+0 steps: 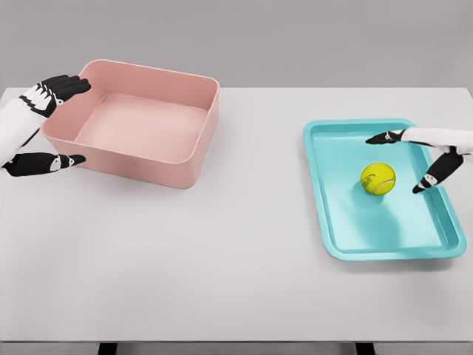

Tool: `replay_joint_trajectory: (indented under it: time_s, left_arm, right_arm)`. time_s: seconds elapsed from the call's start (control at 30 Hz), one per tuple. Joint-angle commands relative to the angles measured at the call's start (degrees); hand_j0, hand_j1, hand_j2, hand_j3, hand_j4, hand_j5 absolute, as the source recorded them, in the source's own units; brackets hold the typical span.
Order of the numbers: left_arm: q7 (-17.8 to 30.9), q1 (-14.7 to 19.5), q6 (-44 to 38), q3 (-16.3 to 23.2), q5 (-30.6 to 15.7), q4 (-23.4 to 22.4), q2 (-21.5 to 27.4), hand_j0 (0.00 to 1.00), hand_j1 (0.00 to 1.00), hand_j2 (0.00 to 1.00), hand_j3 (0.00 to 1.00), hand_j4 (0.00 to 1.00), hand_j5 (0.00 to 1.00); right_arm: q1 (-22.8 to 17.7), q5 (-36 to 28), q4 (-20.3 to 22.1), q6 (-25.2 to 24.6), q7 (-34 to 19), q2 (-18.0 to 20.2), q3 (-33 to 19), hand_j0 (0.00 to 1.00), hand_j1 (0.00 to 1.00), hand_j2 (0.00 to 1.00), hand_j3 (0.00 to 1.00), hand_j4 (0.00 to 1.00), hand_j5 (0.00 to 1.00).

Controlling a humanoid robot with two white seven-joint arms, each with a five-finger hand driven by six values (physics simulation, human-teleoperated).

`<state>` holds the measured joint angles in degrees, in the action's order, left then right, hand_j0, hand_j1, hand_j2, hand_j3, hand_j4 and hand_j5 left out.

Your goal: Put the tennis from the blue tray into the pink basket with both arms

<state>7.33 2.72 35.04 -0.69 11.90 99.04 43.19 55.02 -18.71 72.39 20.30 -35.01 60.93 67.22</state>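
Note:
A yellow-green tennis ball (pixel 378 178) lies in the blue tray (pixel 347 244) at the right of the white table. My right hand (pixel 414 159) hovers over the tray just right of the ball, fingers spread, thumb and forefinger apart and not touching the ball. The pink basket (pixel 177 159) stands at the back left, empty. My left hand (pixel 55 122) is at the basket's left wall, fingers above its far left corner and thumb near its front left corner, spread and holding nothing.
The white table (pixel 222 266) stretches wide between basket and tray, and its front edge runs along the bottom of the view. A grey wall lies behind.

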Motion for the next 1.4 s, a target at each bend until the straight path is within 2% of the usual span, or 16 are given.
replay_joint_trajectory:
  time_s: [0.0, 0.23, 0.3, 0.43, 0.57, 0.97, 1.0, 1.17, 1.37]
  left_arm:
    - [-0.03, 0.00, -0.04, -0.01, -0.39, 0.02, 0.05, 1.00, 1.00, 1.00, 1.00, 1.00, 1.00]
    - [-0.03, 0.00, -0.04, -0.01, -0.39, 0.02, 0.05, 1.00, 1.00, 1.00, 1.00, 1.00, 1.00]
    - [-0.03, 0.00, -0.04, -0.01, -0.39, 0.02, 0.05, 1.00, 1.00, 1.00, 1.00, 1.00, 1.00]
    - [-0.03, 0.00, -0.04, -0.01, -0.39, 0.10, 0.05, 1.00, 1.00, 1.00, 1.00, 1.00, 1.00]
    - [-0.03, 0.00, -0.04, -0.01, -0.39, 0.10, 0.05, 1.00, 1.00, 1.00, 1.00, 1.00, 1.00]
    - [-0.03, -0.09, -0.04, -0.01, -0.39, 0.10, 0.05, 1.00, 1.00, 1.00, 1.00, 1.00, 1.00]
    - [-0.03, -0.09, -0.04, -0.01, -0.39, 0.10, 0.05, 1.00, 1.00, 1.00, 1.00, 1.00, 1.00]
    - [-0.03, -0.44, -0.04, -0.01, -0.39, 0.37, -0.03, 1.00, 1.00, 1.00, 1.00, 1.00, 1.00]
    - [-0.03, -0.44, -0.04, -0.18, -0.39, 0.37, -0.12, 1.00, 1.00, 1.00, 1.00, 1.00, 1.00]
  right_arm:
    - [0.00, 0.60, -0.50, -0.08, 0.01, -1.34, 0.45, 1.00, 1.00, 1.00, 1.00, 1.00, 1.00]
    - [0.18, 1.30, -2.17, 0.53, 0.01, -2.31, 2.30, 1.00, 1.00, 1.00, 1.00, 1.00, 1.00]
    - [0.35, 2.62, -3.49, 0.53, 0.01, -3.98, 2.30, 1.00, 1.00, 1.00, 1.00, 1.00, 1.00]
    - [0.35, 4.21, -3.75, 0.53, 0.01, -4.24, 2.47, 1.00, 1.00, 1.00, 1.00, 1.00, 1.00]
    - [0.26, 4.30, -5.86, 0.62, 0.01, -4.60, 2.56, 1.00, 1.00, 1.00, 1.00, 1.00, 1.00]
    - [0.53, 4.56, -5.60, 0.62, 0.01, -5.83, 2.83, 1.00, 1.00, 1.00, 1.00, 1.00, 1.00]
    - [0.62, 4.56, -5.69, 0.62, 0.01, -5.83, 2.83, 0.99, 0.99, 0.99, 0.99, 0.99, 0.99]
    - [0.62, 4.65, -5.77, 0.36, 0.01, -5.83, 2.91, 0.78, 0.78, 0.78, 0.78, 0.78, 0.78]
    - [0.53, 5.96, -5.69, 0.44, 0.01, -6.88, 4.14, 0.77, 0.77, 0.77, 0.77, 0.77, 0.77]
